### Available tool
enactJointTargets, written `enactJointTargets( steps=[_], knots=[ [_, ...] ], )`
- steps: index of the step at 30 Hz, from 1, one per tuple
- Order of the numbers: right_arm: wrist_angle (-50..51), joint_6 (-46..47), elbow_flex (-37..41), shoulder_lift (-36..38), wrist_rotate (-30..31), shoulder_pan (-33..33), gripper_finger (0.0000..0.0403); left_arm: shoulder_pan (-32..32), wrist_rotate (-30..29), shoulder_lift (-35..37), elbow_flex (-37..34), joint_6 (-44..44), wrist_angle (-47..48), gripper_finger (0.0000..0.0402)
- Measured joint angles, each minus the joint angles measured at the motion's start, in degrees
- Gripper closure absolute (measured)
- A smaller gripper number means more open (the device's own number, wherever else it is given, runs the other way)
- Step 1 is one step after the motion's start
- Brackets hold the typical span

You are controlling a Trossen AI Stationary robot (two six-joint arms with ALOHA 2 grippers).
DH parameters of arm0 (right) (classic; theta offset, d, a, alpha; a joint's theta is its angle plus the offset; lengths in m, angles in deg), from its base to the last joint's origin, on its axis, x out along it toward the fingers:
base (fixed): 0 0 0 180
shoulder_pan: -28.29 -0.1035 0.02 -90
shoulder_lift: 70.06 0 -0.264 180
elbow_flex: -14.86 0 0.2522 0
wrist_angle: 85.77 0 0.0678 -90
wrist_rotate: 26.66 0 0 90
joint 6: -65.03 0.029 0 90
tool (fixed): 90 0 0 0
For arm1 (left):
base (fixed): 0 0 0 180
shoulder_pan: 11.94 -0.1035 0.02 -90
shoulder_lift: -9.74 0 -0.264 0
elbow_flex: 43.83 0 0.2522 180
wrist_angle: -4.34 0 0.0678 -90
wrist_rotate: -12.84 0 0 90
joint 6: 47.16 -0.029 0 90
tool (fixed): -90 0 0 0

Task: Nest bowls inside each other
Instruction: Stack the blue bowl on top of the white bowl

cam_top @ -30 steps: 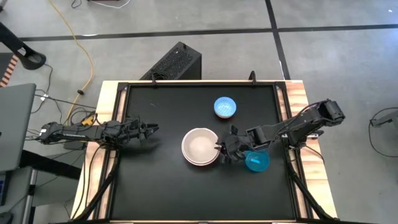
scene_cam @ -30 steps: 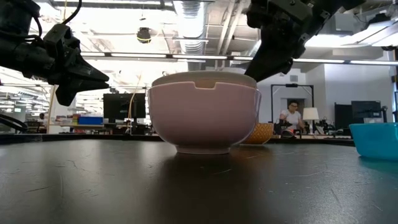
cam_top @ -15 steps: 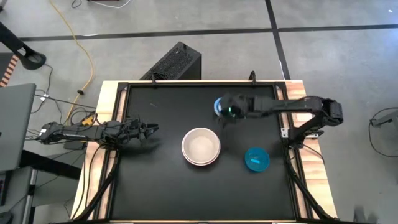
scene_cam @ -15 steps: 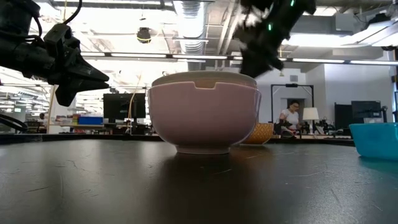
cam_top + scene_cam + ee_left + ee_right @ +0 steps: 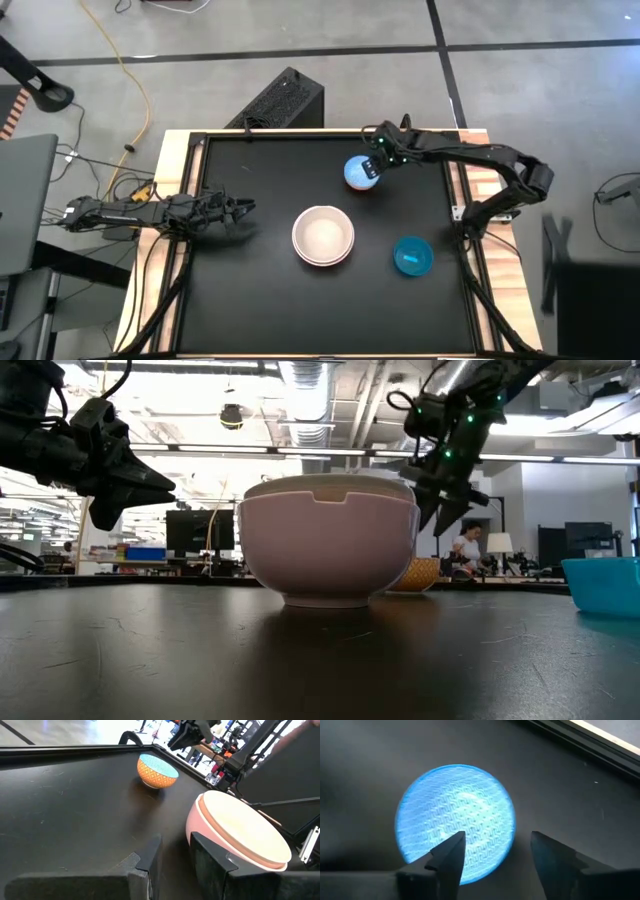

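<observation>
A small light blue bowl [image 5: 358, 174], orange-patterned on the outside [image 5: 157, 770], stands on its base at the table's far middle. My right gripper [image 5: 497, 837] hovers open just above it. One finger is over the bowl's inside, the other beyond its rim. A large pink bowl [image 5: 323, 236] with a paler bowl nested in it [image 5: 242, 832] stands at the table's middle. A bright cyan bowl [image 5: 412, 256] stands to its right. My left gripper [image 5: 246, 208] waits at the left, its fingers a narrow gap apart with nothing between them.
A raised black rim [image 5: 300, 133] frames the dark table top. Bare table lies along the near edge and between my left gripper and the pink bowl. A person [image 5: 466, 548] sits in the room far behind the table.
My right gripper has swung from beside the pink bowl, near the cyan bowl, toward the table's far edge. It has turned and now hangs over the light blue bowl. No bowl has moved.
</observation>
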Motion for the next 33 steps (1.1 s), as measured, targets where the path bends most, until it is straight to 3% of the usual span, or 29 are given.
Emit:
enactJointTargets(
  steps=[11,24,29,33],
  knots=[
    [-11.15,-1.12,8.74,-0.02,-4.27,2.07,0.0148,0.0,0.0,0.02,0.01,-0.11,0.0,0.0313],
    [-21.05,2.86,15.53,-0.04,-4.38,2.47,0.0149,0.0,0.0,0.02,0.01,0.59,-0.02,0.0313],
    [-25.6,2.95,16.77,-0.07,-4.4,2.81,0.0171,-0.02,0.0,0.02,-0.01,0.72,-0.02,0.0313],
    [-25.6,3.41,17.25,-0.07,-4.4,2.82,0.0216,-0.01,0.0,0.02,0.01,1.15,-0.02,0.0313]
  ],
)
